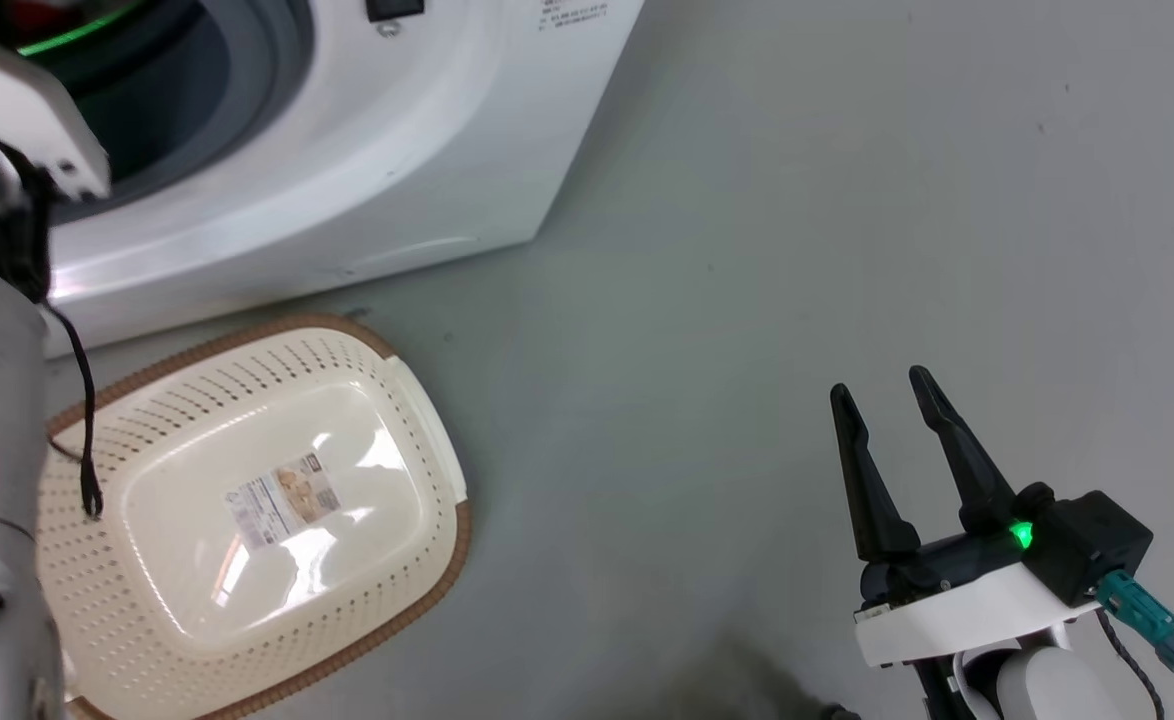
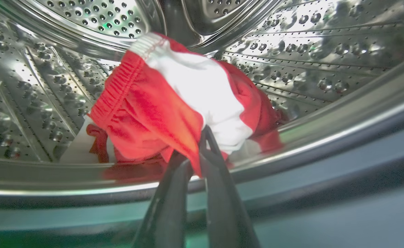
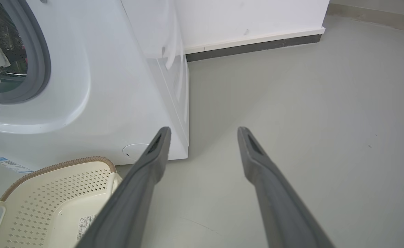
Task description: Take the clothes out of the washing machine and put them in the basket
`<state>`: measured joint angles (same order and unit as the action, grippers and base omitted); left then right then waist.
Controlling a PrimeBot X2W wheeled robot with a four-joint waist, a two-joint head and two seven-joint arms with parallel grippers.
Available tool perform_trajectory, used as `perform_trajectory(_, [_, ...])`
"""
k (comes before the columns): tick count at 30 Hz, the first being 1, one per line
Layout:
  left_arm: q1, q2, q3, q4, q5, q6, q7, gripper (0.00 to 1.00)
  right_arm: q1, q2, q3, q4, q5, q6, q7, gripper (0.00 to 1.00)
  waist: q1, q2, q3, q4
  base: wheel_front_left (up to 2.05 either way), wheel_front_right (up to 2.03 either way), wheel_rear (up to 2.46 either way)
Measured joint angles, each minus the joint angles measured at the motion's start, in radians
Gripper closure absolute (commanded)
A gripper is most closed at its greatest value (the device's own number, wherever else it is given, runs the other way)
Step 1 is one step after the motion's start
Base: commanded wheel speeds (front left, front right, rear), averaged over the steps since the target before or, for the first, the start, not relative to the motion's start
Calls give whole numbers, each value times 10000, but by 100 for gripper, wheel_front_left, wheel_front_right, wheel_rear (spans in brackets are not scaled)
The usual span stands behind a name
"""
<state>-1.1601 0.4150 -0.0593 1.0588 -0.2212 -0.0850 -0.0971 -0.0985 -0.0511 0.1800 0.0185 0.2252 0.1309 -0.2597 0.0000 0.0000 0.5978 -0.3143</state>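
Note:
Inside the perforated steel drum (image 2: 326, 51) of the washing machine (image 1: 367, 170) lie the clothes (image 2: 147, 113), red fabric with a wide white band. My left gripper (image 2: 197, 144) is shut on a red fold at their near edge, just inside the drum's lip. The left forearm reaches into the porthole (image 1: 197, 90) at the head view's upper left. The cream basket (image 1: 127, 600) stands on the floor before the machine, with only a paper label (image 1: 282, 500) on its bottom. My right gripper (image 1: 882, 390) hovers open over bare floor to the basket's right.
The grey rubber door seal (image 3: 42, 58) rings the porthole. A black cable (image 1: 82, 400) hangs from my left arm over the basket. A white wall with a dark skirting (image 3: 257, 44) runs behind the machine. Grey floor (image 1: 847, 200) stretches to the right.

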Motion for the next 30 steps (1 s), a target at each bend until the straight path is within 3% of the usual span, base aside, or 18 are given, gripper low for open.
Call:
perform_trajectory(5, [870,-385,0,359,-171,-98,-1336,100,96,4,-140,113,-128,0,134,0,0,0,-704,247,0,0,0])
perform_trajectory(10, [1804,-759,2,15,-196,-79,-1628,100,411,6,-311,107,-268,0,395,0,-1,0,-1520,523,0,0,0])
perform_trajectory(30, [6174,-2119,1118,-5338,443,-54,-1657,100,1642,4,-775,-422,-581,0,1308,0,-3,0,-4267,1708,0,0,0])
